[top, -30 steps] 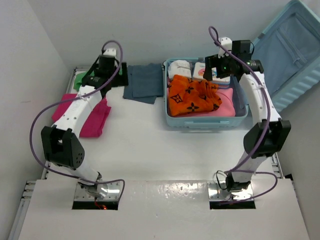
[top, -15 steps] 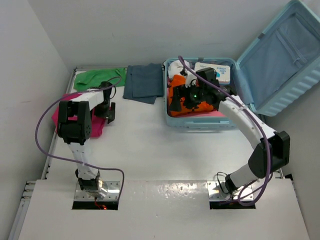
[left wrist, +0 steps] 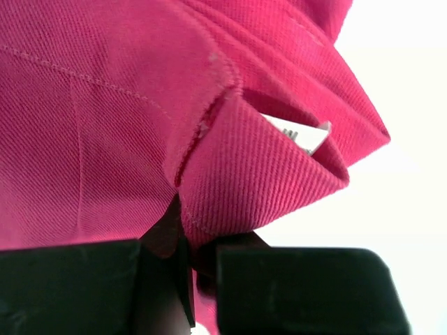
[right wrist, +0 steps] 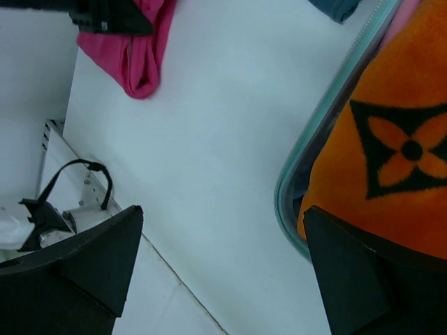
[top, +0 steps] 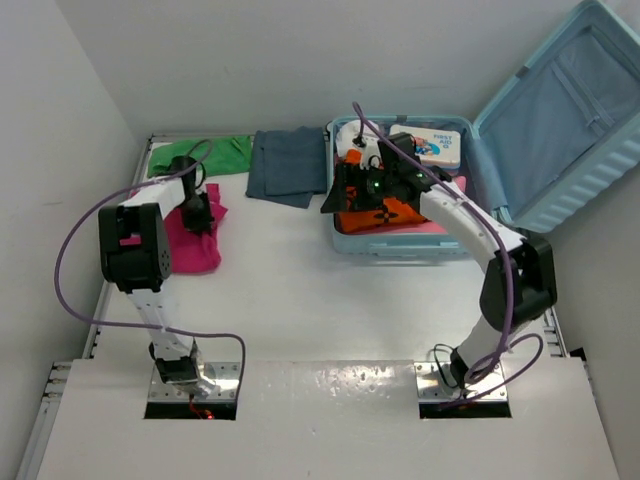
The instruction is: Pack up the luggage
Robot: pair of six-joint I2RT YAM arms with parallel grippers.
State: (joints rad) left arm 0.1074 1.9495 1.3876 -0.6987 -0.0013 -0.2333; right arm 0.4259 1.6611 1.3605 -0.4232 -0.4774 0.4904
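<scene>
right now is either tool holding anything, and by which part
The left tool pinches the pink garment by a folded hem edge. The right tool is open, holding nothing.

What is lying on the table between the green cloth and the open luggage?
A folded grey-blue cloth lies between the green cloth and the luggage, as the top external view shows.
</scene>
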